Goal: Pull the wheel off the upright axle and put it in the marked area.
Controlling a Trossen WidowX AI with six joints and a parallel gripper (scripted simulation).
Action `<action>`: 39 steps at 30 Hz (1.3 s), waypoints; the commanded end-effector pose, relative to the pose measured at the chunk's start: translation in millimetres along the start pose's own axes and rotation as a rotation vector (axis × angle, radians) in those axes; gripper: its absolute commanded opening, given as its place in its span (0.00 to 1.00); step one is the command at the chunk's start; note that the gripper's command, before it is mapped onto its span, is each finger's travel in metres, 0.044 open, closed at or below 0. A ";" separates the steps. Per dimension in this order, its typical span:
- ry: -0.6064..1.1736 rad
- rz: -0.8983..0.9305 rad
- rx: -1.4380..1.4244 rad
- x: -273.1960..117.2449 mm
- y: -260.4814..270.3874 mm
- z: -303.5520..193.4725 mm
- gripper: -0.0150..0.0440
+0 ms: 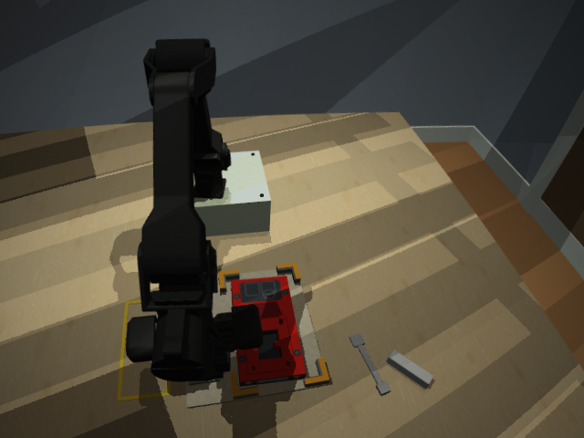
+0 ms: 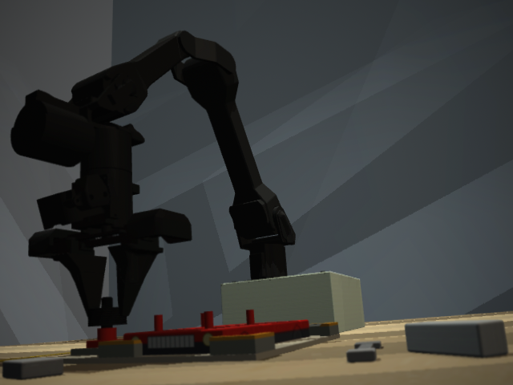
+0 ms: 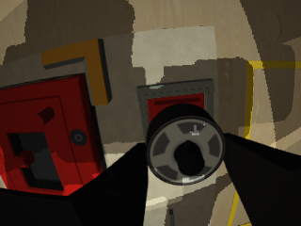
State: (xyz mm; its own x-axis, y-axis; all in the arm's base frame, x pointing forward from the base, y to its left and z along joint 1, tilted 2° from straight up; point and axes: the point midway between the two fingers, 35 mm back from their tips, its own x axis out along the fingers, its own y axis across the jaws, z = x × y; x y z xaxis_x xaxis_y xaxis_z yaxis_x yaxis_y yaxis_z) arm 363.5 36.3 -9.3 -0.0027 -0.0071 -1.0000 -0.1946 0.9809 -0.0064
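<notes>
The black wheel with a grey spoked face (image 2: 107, 318) (image 3: 169, 135) sits around the upright black axle (image 2: 107, 301) (image 3: 189, 157), just above its red base (image 2: 107, 334) (image 3: 176, 102). The axle's top stands up through the wheel. My gripper (image 2: 107, 319) (image 3: 183, 146) is shut on the wheel, with one finger on each side of its rim. In the top view the arm hides the wheel and the fingertips. The marked area is a yellow outline (image 1: 121, 350) (image 3: 250, 104) on the table, beside the axle's base and partly hidden by the arm.
A red housing (image 1: 293, 329) (image 2: 232, 326) (image 3: 71, 108) with upright pegs lies beside the axle between orange corner brackets (image 1: 323, 372) (image 3: 100, 71). A grey bar (image 1: 410, 369) (image 2: 451, 338) and a thin grey link (image 1: 370, 362) lie beyond it. The arm's pale base block (image 1: 240, 216) (image 2: 277, 299) stands behind.
</notes>
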 end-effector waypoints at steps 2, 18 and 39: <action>-0.006 -0.002 0.000 -6.3 0.0 0.9 0.25; -0.007 -0.003 0.000 -11.6 0.0 1.0 0.25; -0.009 -0.004 0.000 -18.5 0.1 1.0 0.25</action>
State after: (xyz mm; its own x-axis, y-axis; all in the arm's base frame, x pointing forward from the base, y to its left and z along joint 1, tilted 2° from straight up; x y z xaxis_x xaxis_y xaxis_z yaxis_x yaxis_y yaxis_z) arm 363.5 36.6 5.6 0.0019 -0.0083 -1.0000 -0.1962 0.9805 -0.0085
